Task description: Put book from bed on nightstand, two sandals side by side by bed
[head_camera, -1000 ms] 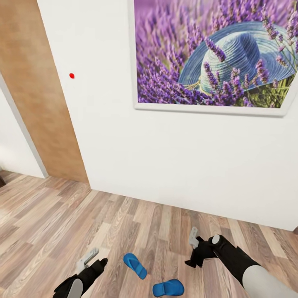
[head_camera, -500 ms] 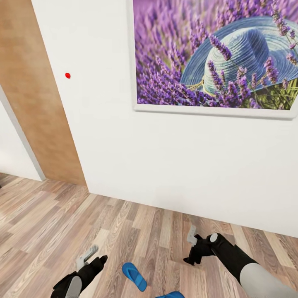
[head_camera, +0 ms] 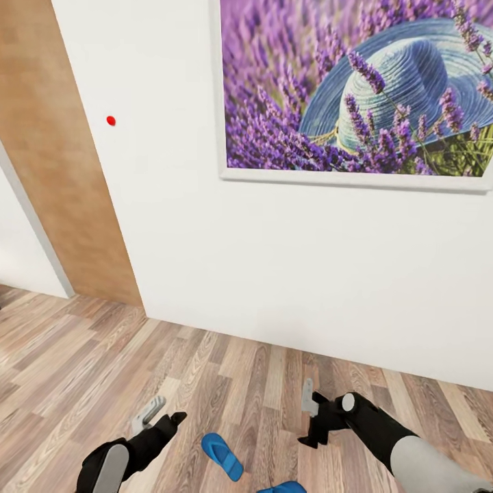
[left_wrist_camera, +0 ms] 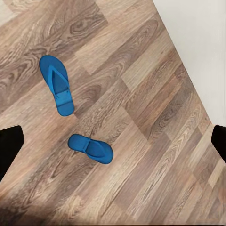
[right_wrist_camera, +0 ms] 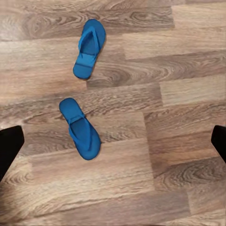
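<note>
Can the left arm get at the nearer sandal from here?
Probably yes. The left gripper hangs above bare wood floor with jaws apart, and the sandal lies flat just beside it, apart from the second sandal; nothing stands between.

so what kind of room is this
Probably a room in a home, though which room is unclear: wood-plank floor, white wall with a framed lavender-and-hat picture, a wooden door, and two blue sandals on the floor.
</note>
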Controlling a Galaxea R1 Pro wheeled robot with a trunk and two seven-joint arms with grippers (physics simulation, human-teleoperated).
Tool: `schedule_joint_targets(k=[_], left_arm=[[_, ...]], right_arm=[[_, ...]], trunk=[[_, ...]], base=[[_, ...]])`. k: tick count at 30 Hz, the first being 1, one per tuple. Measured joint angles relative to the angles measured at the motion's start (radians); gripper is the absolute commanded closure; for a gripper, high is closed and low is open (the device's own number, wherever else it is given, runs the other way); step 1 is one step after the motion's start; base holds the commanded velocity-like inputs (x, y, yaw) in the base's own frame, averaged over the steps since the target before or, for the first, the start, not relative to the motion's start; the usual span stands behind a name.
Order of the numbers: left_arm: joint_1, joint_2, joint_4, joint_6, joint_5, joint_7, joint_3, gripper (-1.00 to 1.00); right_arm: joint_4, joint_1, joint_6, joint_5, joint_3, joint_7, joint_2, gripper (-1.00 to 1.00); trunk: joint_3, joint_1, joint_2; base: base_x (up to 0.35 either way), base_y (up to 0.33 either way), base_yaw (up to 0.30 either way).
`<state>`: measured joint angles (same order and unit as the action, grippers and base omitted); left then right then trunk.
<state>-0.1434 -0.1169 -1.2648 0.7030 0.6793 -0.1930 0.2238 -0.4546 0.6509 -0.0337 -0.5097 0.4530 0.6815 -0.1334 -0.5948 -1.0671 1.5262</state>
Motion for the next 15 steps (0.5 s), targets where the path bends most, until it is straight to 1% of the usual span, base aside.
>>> schedule_joint_targets(k=[3, 4, 5, 6, 7, 10, 11, 15], left_arm=[[0.000, 0.000, -0.004, 0.007, 0.011, 0.000, 0.001, -1.00], [0.000, 0.000, -0.003, 0.007, 0.011, 0.000, 0.001, -1.00], [0.000, 0.001, -0.004, 0.008, 0.014, 0.000, 0.002, -1.00], [0.000, 0.001, -0.005, 0.010, 0.019, 0.001, 0.012, -1.00], [0.000, 0.001, -0.005, 0.010, 0.019, 0.001, 0.012, -1.00], [0.001, 0.001, -0.006, 0.011, 0.025, 0.002, 0.039, -1.00], [0.001, 0.001, -0.006, 0.011, 0.025, 0.002, 0.039, -1.00], [0.001, 0.001, -0.007, 0.013, 0.030, 0.005, 0.064, -1.00]], right_arm=[[0.068, 0.006, -0.087, -0.065, 0.025, 0.010, -0.002, -1.00], [0.069, 0.006, -0.088, -0.065, 0.025, 0.010, -0.002, -1.00], [0.090, 0.010, -0.119, -0.087, 0.031, 0.011, -0.003, -1.00], [0.126, 0.019, -0.173, -0.127, 0.039, 0.014, -0.005, -1.00], [0.128, 0.020, -0.175, -0.128, 0.039, 0.014, -0.005, -1.00], [0.160, 0.028, -0.226, -0.167, 0.047, 0.017, -0.008, -1.00], [0.161, 0.028, -0.226, -0.167, 0.047, 0.017, -0.008, -1.00], [0.181, 0.035, -0.258, -0.195, 0.052, 0.020, -0.014, -1.00]], trunk=[[-0.009, -0.012, 0.021], [-0.013, -0.015, 0.028], [-0.016, -0.019, 0.035], [-0.019, -0.023, 0.042], [-0.022, -0.027, 0.049], [-0.031, -0.038, 0.070], [-0.034, -0.042, 0.077], [-0.047, -0.058, 0.105]], base=[[0.001, 0.000, 0.000], [0.001, 0.000, 0.000], [0.000, 0.000, 0.000], [0.000, 0.000, 0.000], [0.000, 0.000, 0.000], [0.000, 0.000, 0.000], [0.000, 0.000, 0.000], [0.000, 0.000, 0.000]])
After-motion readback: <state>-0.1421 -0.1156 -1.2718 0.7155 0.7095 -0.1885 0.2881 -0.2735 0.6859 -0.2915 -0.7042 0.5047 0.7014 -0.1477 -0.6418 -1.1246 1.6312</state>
